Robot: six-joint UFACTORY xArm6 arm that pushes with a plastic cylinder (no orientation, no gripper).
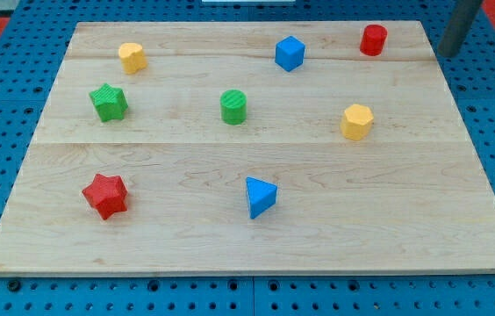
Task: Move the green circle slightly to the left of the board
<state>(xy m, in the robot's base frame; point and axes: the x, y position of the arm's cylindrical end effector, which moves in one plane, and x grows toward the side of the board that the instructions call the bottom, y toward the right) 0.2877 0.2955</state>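
Standing mid-board, the light, rigid green circle is best pushed from its right side; no claw is fitted, and the tip is parked far right.

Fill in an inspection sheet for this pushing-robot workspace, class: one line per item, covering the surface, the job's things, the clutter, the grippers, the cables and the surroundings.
Surface: pale wooden board, flat, made of joined planks.
Job's things: green circle upright near the board's middle, standing apart from every other block.
Clutter: green star at its left; yellow block behind that star and red star in front of it; blue cube, red cylinder, yellow hexagon and blue triangle elsewhere.
Grippers: none fitted; my tip sits at the view's top right, off the board's edge, right of the red cylinder, touching no block.
Cables: nothing seen.
Surroundings: blue perforated base around the board.
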